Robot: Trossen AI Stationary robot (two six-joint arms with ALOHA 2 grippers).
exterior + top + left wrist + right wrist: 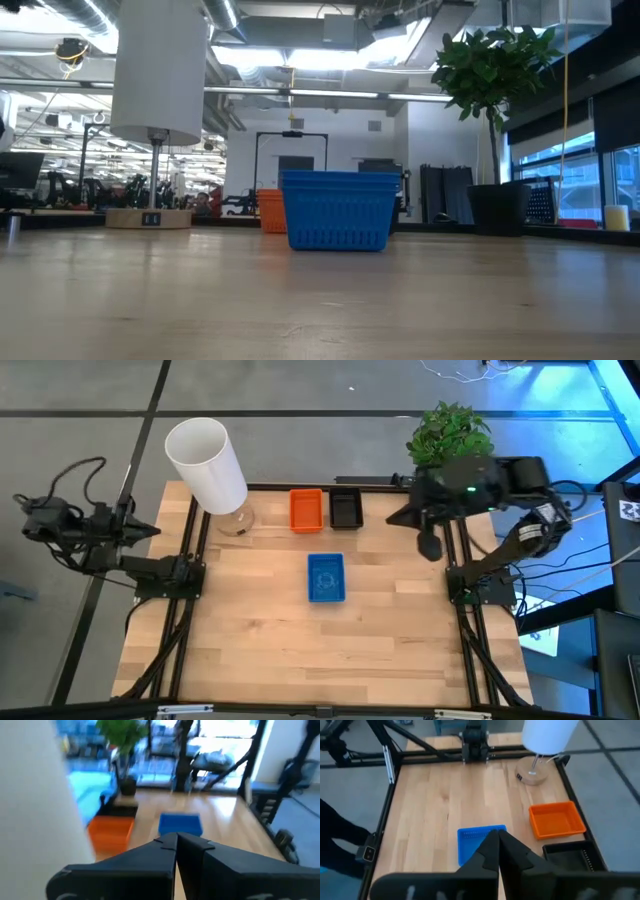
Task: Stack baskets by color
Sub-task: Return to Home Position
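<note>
Spotting the blue baskets point(326, 578) stacked at the middle of the table point(250, 650), touched by nothing. Finding the orange baskets point(306, 510) and black baskets point(346, 509) just beside each other near the far edge, by the white cylinder point(205, 460). Reading left jaws as pressed together, empty, beside the left edge; right jaws likewise, above the right part of the table.

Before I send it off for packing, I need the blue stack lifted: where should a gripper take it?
Probably best to pinch one long wall at its top rim, coming straight down. The blue stack stands upright with its open top up. It is clear of the orange basket and the black basket, so either long side is free.
</note>
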